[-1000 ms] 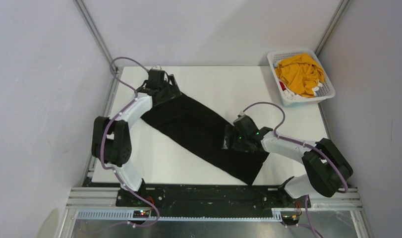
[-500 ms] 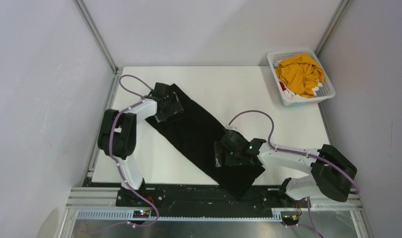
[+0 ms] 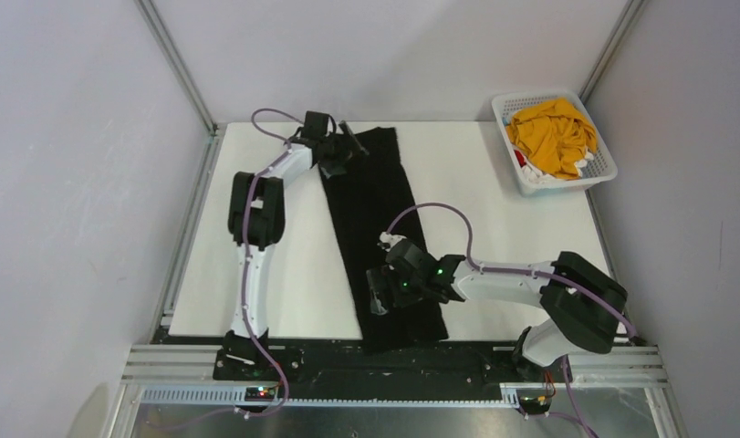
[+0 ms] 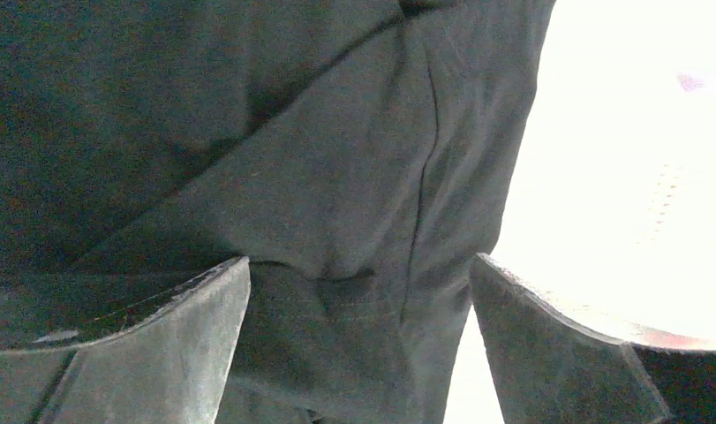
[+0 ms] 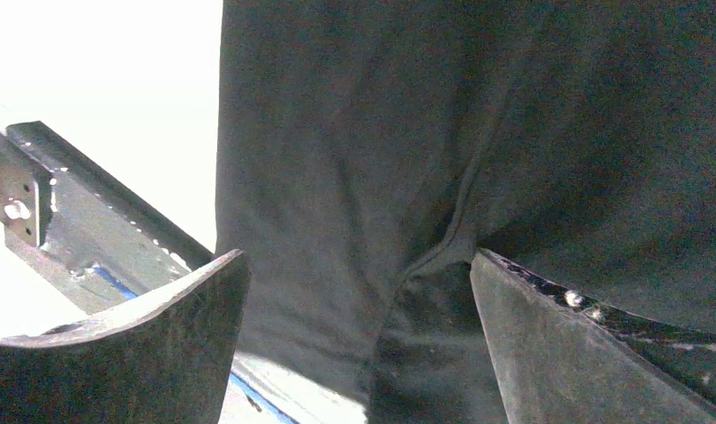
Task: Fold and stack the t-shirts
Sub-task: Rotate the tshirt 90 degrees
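1. The left claw [image 3: 350, 146]: open at the far end of the black t-shirt [image 3: 375, 196].
2. The right claw [image 3: 377, 299]: open over the same shirt close to its near end, with cloth bunched between the fingers.
3. The shirt itself: a long narrow strip on the desk [image 3: 494, 196], spanning claw to claw.
4. One mustard-yellow t-shirt [image 3: 553, 137]: in the white lattice basket [image 3: 532, 187], well right of the left claw.

Black t-shirt [image 3: 377, 219]: long narrow strip, apparently folded lengthwise, lying far to near. Mustard-yellow t-shirt [image 3: 553, 135]: crumpled heap, far right.
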Controlling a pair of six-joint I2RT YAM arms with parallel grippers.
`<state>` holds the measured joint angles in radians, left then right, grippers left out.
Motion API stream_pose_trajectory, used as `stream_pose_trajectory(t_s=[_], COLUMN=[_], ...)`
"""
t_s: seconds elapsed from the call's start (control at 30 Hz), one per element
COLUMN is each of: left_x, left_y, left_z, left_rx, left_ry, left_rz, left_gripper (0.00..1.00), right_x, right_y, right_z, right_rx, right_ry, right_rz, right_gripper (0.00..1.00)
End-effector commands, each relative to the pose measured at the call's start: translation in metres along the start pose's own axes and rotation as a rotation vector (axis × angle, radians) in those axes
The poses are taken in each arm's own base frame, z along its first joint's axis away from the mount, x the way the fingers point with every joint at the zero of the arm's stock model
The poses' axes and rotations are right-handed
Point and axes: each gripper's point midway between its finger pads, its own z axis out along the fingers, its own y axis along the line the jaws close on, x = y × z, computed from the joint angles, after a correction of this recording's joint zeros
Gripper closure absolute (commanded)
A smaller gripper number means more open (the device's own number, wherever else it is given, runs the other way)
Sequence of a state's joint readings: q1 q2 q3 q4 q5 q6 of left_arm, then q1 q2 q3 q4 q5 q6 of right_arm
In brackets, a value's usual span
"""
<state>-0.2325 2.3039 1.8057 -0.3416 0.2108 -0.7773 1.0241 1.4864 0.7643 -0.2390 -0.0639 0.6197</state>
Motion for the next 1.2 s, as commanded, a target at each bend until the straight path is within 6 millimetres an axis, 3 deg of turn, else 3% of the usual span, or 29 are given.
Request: stream_pose_trajectory(t_s=[0.0, 0.03, 0.07, 0.1, 0.13, 0.23, 0.3, 0.47, 0.57, 0.7, 0.73, 0.77, 0.8, 0.83, 0.9, 1.03, 1.13, 1.17], left_x=[-0.008, -0.001, -0.017, -0.013, -0.023, -0.036, -0.046, -0.072, -0.080, -0.072, -0.073, -0.064, -0.069, -0.059, -0.064, -0.055, -0.042, -0.027], left_y=[-0.054, -0.046, -0.072, -0.067, -0.079, -0.072, -0.066, -0.054, -0.062, -0.097, -0.114, -0.117, -0.134, -0.132, -0.153, -0.157, -0.139, -0.128], left_z=[0.045, 0.065, 0.060, 0.072, 0.070, 0.076, 0.076, 0.065, 0.051, 0.016, -0.004, -0.010, -0.035, -0.040, -0.094, -0.161, -0.195, -0.209], left_rx=[0.225, 0.220, 0.284, 0.280, 0.302, 0.257, 0.232, 0.206, 0.234, 0.328, 0.360, 0.365, 0.396, 0.387, 0.426, 0.428, 0.364, 0.340], left_ry=[0.109, 0.133, 0.105, 0.114, 0.082, 0.010, -0.032, -0.095, -0.101, -0.064, -0.074, -0.056, -0.081, -0.067, -0.117, -0.172, -0.227, -0.234], left_rz=[-0.109, -0.128, -0.131, -0.146, -0.146, -0.148, -0.152, -0.155, -0.134, -0.012, 0.021, 0.062, 0.096, 0.121, 0.180, 0.229, 0.241, 0.264], left_gripper=[0.00, 0.00, 0.00, 0.00, 0.00, 0.00, 0.00, 0.00, 0.00, 0.00, 0.00, 0.00, 0.00, 0.00, 0.00, 0.00, 0.00, 0.00], right_x=[-0.012, -0.009, -0.017, -0.016, -0.022, -0.026, -0.020, 0.019, 0.035, 0.028, 0.018, 0.010, 0.003, -0.009, -0.020, -0.029, -0.028, -0.032], right_y=[0.036, 0.035, 0.037, 0.036, 0.036, 0.042, 0.052, 0.071, 0.073, 0.068, 0.065, 0.061, 0.064, 0.065, 0.068, 0.068, 0.044, 0.033], right_z=[0.012, 0.015, 0.015, 0.015, 0.015, 0.009, 0.005, 0.000, -0.005, -0.026, -0.037, -0.042, -0.055, -0.068, -0.087, -0.116, -0.119, -0.121], right_rx=[-0.113, -0.091, -0.074, -0.057, -0.045, -0.063, -0.111, -0.167, -0.153, -0.097, -0.067, -0.041, -0.050, -0.050, -0.070, -0.102, -0.035, -0.009], right_ry=[-0.021, -0.013, -0.037, -0.035, -0.053, -0.070, -0.050, 0.050, 0.083, 0.031, -0.021, -0.059, -0.100, -0.161, -0.227, -0.293, -0.300, -0.310], right_rz=[-0.144, -0.171, -0.183, -0.200, -0.205, -0.224, -0.251, -0.347, -0.361, -0.331, -0.316, -0.308, -0.298, -0.284, -0.266, -0.181, -0.086, -0.039], right_gripper=[0.01, 0.01, 0.01, 0.01, 0.01, 0.01, 0.01, 0.01, 0.00, 0.00, 0.00, 0.00, 0.01, 0.01, 0.01, 0.01, 0.01, 0.01])
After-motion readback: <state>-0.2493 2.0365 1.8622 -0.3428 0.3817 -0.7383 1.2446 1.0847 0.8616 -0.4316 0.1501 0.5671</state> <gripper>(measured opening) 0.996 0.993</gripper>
